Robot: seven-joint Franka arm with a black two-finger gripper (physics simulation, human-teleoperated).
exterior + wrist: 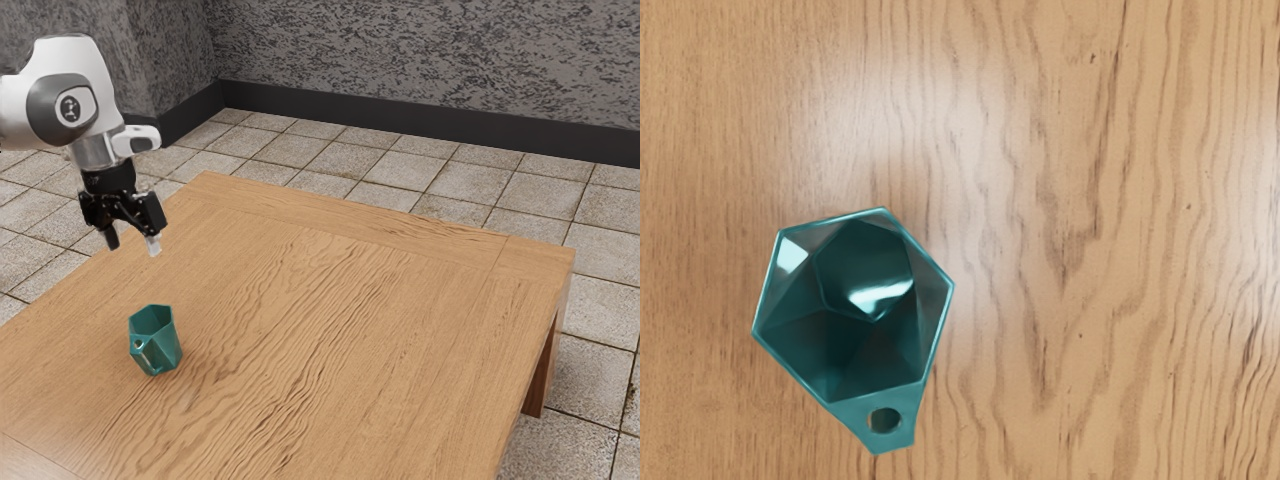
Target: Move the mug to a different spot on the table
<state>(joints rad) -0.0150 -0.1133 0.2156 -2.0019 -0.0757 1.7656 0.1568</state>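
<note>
A teal faceted mug (154,339) stands upright on the wooden table (330,330), near the exterior view's left. Its small handle points toward the table's front edge. My gripper (132,241) hangs in the air above and behind the mug, well clear of it, with its fingers open and nothing between them. In the wrist view I look straight down into the mug (850,312), with its empty hollow and the handle's ring (883,423) plain to see.
The table's wood grain stretches wide to the exterior view's right of the mug. Beyond the table's edges lies a grey tiled floor (420,165), with a rough grey wall behind it.
</note>
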